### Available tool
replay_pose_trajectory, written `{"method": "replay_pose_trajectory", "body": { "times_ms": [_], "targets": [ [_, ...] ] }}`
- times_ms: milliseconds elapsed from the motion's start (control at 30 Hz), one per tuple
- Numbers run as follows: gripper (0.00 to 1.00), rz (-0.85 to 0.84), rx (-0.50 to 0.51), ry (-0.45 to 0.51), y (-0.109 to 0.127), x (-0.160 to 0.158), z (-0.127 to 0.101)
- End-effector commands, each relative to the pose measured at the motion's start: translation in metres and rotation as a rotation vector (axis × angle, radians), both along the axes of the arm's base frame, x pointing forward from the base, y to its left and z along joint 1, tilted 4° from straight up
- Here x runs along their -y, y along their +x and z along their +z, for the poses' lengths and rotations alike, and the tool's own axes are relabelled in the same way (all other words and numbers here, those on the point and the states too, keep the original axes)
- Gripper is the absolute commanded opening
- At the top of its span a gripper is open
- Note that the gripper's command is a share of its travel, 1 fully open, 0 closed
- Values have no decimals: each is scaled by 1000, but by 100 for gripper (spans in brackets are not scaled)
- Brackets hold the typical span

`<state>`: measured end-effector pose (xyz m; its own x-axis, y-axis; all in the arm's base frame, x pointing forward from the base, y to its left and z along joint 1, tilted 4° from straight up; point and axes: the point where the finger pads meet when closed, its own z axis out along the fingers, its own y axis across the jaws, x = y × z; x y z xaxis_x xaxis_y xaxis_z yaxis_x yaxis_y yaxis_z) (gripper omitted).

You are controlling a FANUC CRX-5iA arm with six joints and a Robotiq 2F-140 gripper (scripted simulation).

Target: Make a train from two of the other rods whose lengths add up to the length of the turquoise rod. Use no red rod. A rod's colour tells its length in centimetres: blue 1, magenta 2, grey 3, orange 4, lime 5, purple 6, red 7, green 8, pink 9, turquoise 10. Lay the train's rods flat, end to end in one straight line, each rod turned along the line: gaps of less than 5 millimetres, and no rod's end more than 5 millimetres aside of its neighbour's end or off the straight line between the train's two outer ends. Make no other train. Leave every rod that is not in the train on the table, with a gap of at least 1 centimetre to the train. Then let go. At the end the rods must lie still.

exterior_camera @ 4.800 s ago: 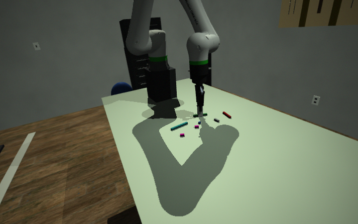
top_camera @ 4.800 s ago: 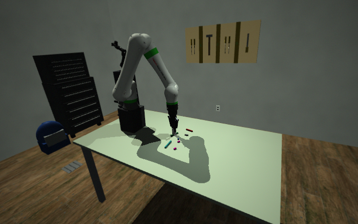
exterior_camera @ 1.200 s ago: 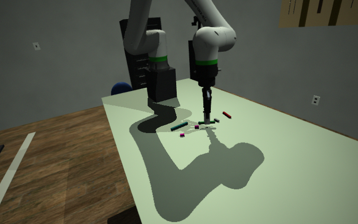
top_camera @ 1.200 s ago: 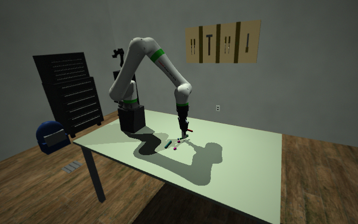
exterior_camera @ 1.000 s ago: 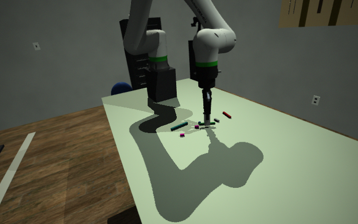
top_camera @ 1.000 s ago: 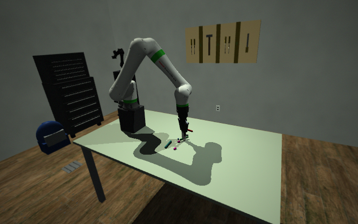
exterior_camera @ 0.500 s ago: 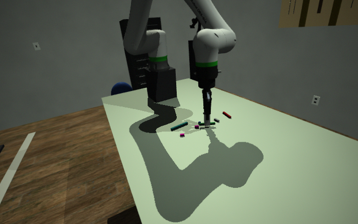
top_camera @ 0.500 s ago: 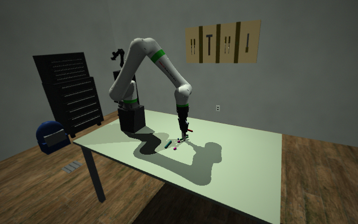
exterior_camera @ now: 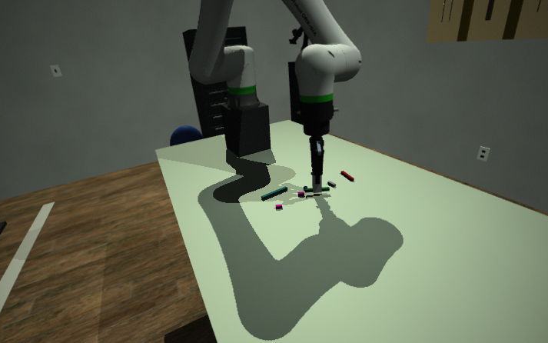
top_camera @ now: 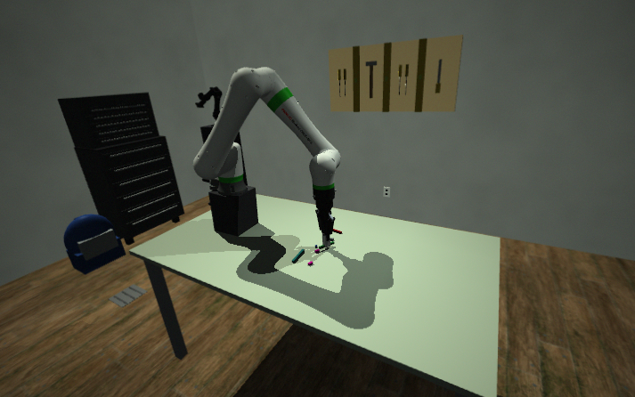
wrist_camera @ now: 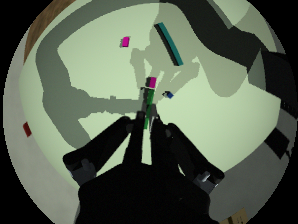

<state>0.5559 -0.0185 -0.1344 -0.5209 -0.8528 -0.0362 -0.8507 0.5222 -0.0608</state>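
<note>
My gripper [top_camera: 328, 241] [exterior_camera: 317, 187] [wrist_camera: 148, 116] is shut on the green rod [exterior_camera: 323, 188] [wrist_camera: 149, 99] and holds it level, very low over the table [top_camera: 433, 295] [exterior_camera: 437, 238]. One end of the green rod points at a magenta rod [top_camera: 317, 251] [exterior_camera: 300, 194] [wrist_camera: 152, 83] lying close by on the table. The turquoise rod [top_camera: 298, 255] [exterior_camera: 274, 193] [wrist_camera: 169, 43] lies a little further left. A second magenta rod [top_camera: 310, 263] [exterior_camera: 278, 206] [wrist_camera: 125, 42] lies apart, in front of the turquoise one.
A small blue rod [exterior_camera: 305, 187] [wrist_camera: 169, 95] lies just behind the green rod. A grey rod [exterior_camera: 331, 184] and a red rod [top_camera: 337, 230] [exterior_camera: 347, 175] [wrist_camera: 27, 129] lie to the right. The arm's black base [top_camera: 233, 212] [exterior_camera: 248, 131] stands at the table's back left.
</note>
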Motion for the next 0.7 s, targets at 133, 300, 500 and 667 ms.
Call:
{"method": "replay_pose_trajectory", "body": {
  "times_ms": [133, 300, 500, 667],
  "targets": [
    [3, 0, 0, 0, 0, 0, 0],
    [3, 0, 0, 0, 0, 0, 0],
    [3, 0, 0, 0, 0, 0, -4],
    [3, 0, 0, 0, 1, 0, -7]
  ]
}}
